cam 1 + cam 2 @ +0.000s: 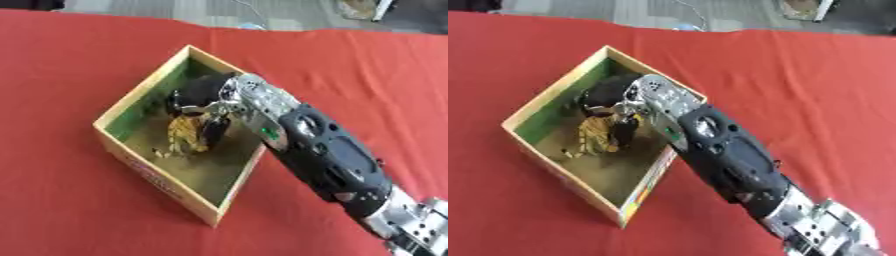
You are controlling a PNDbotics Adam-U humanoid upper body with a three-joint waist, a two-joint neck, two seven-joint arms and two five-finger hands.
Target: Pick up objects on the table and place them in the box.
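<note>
I see my right arm [328, 155] reaching in from the lower right corner, across the red cloth [61, 75] and over the near right wall of the box [149, 172]. The right hand [203, 97] is down inside the box, at its far end near the green inner wall. Its fingers are spread open over a yellow-and-brown striped toy [188, 132], which is just under the palm; the toy's lower end is at or just above the box floor, and I cannot tell whether it touches. A dark finger [213, 131] lies along the toy's right side.

The box sits askew on the cloth, one corner pointing toward me, with printed colour along its outer walls. The floor is bare brown where it shows, nearer me than the toy. The wrist and the silver joint [258, 100] cover the box's far right rim, so that corner is hidden from me. The black forearm also blocks the cloth to the right of the box.

Beyond the cloth's far edge I see grey floor and some blurred things at the top right that I cannot make out. My left hand is out of sight in both views.
</note>
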